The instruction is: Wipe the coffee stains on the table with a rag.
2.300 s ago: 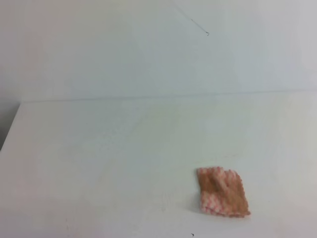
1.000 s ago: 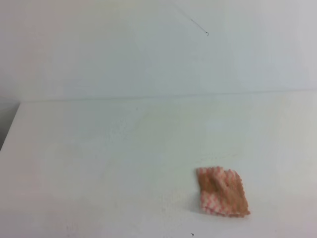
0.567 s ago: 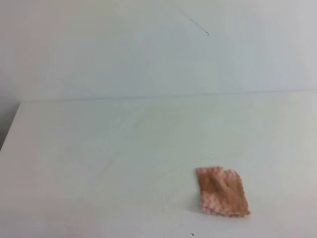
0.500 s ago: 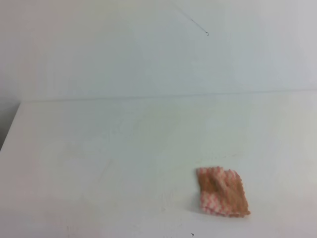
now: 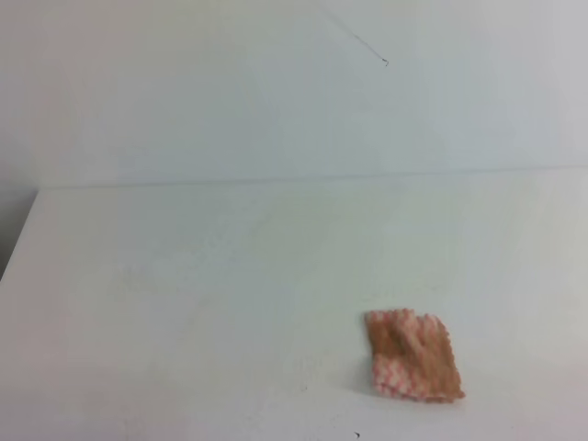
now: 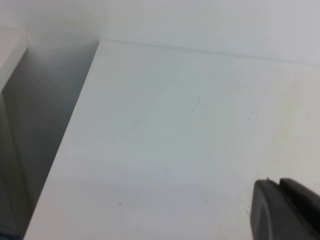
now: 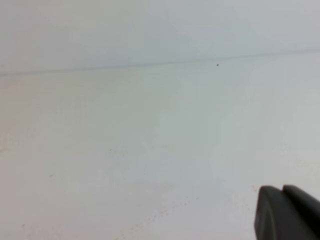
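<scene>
The rag (image 5: 413,356), pink-and-white checked with a tan-orange tinge, lies flat and alone on the white table (image 5: 230,276) at the front right of the exterior view. No coffee stains show in any view. Neither arm appears in the exterior view. In the left wrist view my left gripper (image 6: 278,182) shows as dark fingertips pressed together at the lower right, above bare table (image 6: 175,140). In the right wrist view my right gripper (image 7: 282,188) looks the same: tips together, nothing between them, over bare table (image 7: 150,150). The rag is in neither wrist view.
The table's left edge (image 5: 16,243) drops to a dark gap, also seen in the left wrist view as the table edge (image 6: 70,135). A pale wall (image 5: 276,92) rises behind the table, with a thin wire (image 5: 367,49) on it.
</scene>
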{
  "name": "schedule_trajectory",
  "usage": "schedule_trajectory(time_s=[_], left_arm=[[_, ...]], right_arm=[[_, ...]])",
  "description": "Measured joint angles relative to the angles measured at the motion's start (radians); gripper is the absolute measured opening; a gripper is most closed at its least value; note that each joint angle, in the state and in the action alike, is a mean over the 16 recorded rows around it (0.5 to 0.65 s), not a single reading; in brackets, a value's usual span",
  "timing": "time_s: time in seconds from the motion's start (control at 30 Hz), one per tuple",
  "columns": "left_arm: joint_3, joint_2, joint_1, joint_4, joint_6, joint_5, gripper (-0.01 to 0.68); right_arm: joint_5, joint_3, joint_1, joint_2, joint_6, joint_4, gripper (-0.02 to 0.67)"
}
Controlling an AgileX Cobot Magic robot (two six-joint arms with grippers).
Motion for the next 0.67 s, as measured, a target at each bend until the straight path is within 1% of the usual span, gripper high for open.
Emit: schedule_trajectory(time_s=[0.67], left_arm=[[0.000,0.000,0.000,0.000,0.000,0.000,-0.001]], right_arm=[[-0.015,0.000,-0.003,0.000,0.000,0.000,-0.004]])
